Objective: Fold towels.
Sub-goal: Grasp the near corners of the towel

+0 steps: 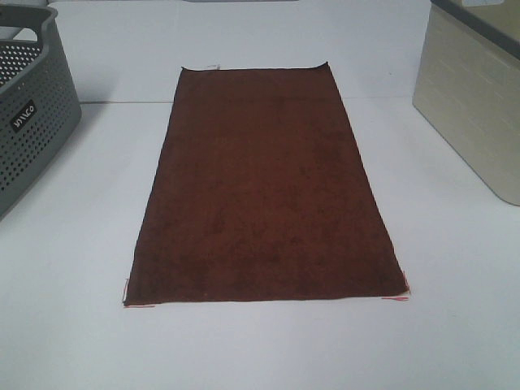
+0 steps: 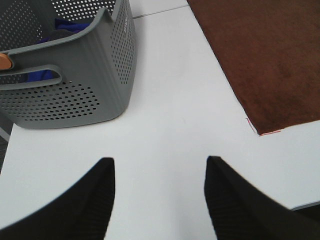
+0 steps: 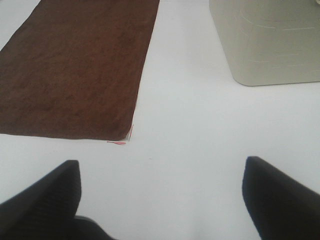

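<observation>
A dark reddish-brown towel (image 1: 264,187) lies flat and spread out lengthwise in the middle of the white table (image 1: 455,309), with a small pale tag at its far left corner. It also shows in the left wrist view (image 2: 265,60) and in the right wrist view (image 3: 75,65). Neither gripper shows in the exterior high view. My left gripper (image 2: 159,200) is open and empty, above bare table near the towel's near left corner. My right gripper (image 3: 161,200) is wide open and empty, above bare table near the towel's near right corner.
A grey perforated basket (image 1: 28,106) stands at the far left, holding blue cloth and something orange in the left wrist view (image 2: 65,75). A beige bin (image 1: 479,106) stands at the far right, also in the right wrist view (image 3: 270,40).
</observation>
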`<state>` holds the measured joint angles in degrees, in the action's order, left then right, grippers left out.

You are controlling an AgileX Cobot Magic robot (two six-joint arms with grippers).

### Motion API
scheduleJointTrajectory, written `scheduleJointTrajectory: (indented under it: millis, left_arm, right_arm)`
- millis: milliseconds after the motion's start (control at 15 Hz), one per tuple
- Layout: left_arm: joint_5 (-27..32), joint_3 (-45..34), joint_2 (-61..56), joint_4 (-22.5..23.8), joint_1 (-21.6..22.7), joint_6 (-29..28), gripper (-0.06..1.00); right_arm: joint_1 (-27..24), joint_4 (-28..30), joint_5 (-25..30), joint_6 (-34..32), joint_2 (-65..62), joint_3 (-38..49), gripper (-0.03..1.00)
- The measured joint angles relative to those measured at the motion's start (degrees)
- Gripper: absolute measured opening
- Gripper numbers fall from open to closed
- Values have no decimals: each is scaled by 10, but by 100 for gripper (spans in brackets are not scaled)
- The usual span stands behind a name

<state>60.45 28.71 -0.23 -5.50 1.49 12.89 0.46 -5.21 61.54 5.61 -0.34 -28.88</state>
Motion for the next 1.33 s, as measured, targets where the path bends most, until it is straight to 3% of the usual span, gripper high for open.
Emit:
scheduleJointTrajectory:
  millis: [533, 733, 1000, 1333]
  left_arm:
    - [0, 0, 0, 0, 0, 0, 53]
    - [-53, 9, 9, -6, 0, -13, 53]
    - [-190, 11, 131, -80, 0, -70, 53]
    - [-215, 11, 392, -184, 0, -69, 53]
  right_arm:
    - [0, 0, 0, 0, 0, 0, 82]
    - [0, 5, -14, -17, 23, -9, 81]
    - [0, 18, -42, -41, 152, -25, 78]
    - [0, -27, -65, -52, 372, -68, 78]
